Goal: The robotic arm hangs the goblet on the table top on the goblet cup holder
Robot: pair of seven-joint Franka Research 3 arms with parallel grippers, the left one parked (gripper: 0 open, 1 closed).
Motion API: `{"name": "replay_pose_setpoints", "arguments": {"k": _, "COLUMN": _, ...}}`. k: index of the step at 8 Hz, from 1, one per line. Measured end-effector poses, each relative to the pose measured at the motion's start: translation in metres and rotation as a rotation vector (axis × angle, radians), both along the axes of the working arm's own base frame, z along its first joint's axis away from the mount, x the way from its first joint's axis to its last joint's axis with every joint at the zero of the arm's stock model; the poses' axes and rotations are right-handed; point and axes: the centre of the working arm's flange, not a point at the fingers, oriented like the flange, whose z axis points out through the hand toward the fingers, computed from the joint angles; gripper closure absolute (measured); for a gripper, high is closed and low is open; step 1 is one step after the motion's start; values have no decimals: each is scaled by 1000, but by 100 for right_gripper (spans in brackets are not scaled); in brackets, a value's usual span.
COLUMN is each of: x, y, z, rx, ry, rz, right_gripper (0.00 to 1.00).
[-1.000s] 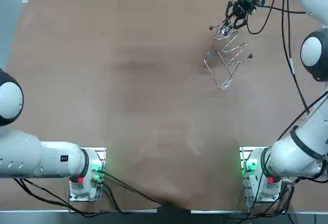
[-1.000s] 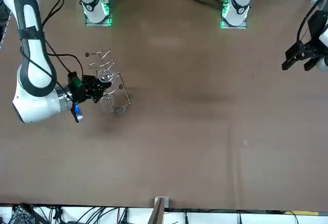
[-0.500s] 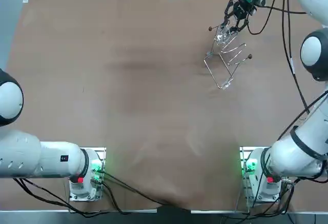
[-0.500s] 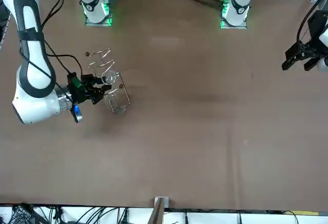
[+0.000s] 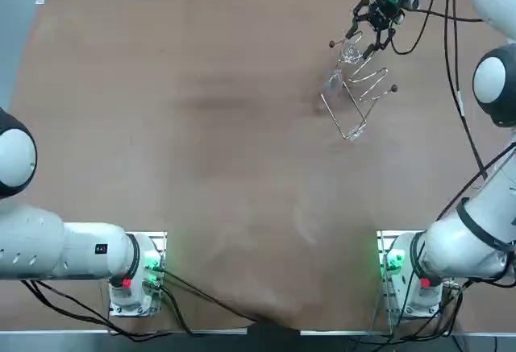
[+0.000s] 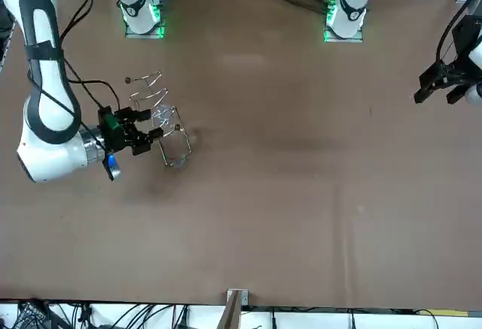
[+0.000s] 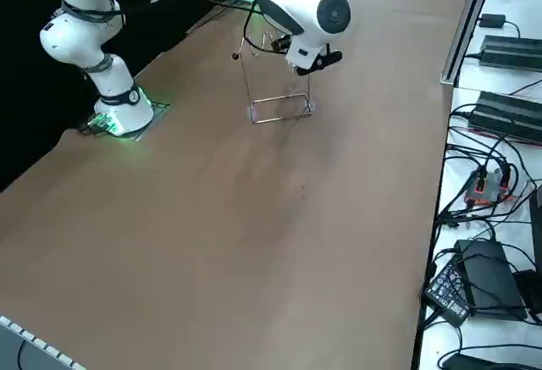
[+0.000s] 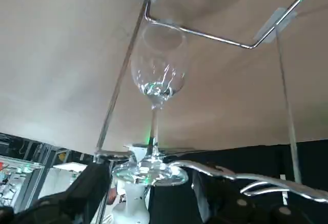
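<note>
- Where the brown surface [image 5: 201, 126] stretches out, it is plain all over. The wire goblet cup holder [image 5: 355, 102] stands alone on it, toward the far right corner from the robot's side.
- Green lamps glow at the arm bases [image 5: 397, 265], and cables trail off the near edge.
- Room: a pale side bench [image 7: 495, 141] runs along the surface and carries black boxes [image 7: 511, 48] and loose leads.
- The goblet [image 8: 157, 78] hangs bowl-down in the holder, with its foot resting on the top rails.
- The right gripper [image 5: 368, 31] sits at the holder's far end, level with the foot. It is released, with fingers [image 8: 95, 185] spread wide, one on each side of the foot.
- Hard to make out: from overhead the clear glass nearly vanishes among the wires.
- In the right side view the arm's wrist covers both gripper and goblet.
</note>
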Motion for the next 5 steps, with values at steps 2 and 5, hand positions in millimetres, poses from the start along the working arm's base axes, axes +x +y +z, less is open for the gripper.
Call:
{"name": "replay_pose_setpoints", "arguments": {"k": 2, "x": 9, "y": -20, "z": 12, "rx": 1, "ry": -32, "rz": -29, "right_gripper": 0}}
{"name": "replay_pose_setpoints", "arguments": {"k": 5, "x": 35, "y": -44, "z": 73, "rx": -2, "ry": -187, "rz": -55, "right_gripper": 0}}
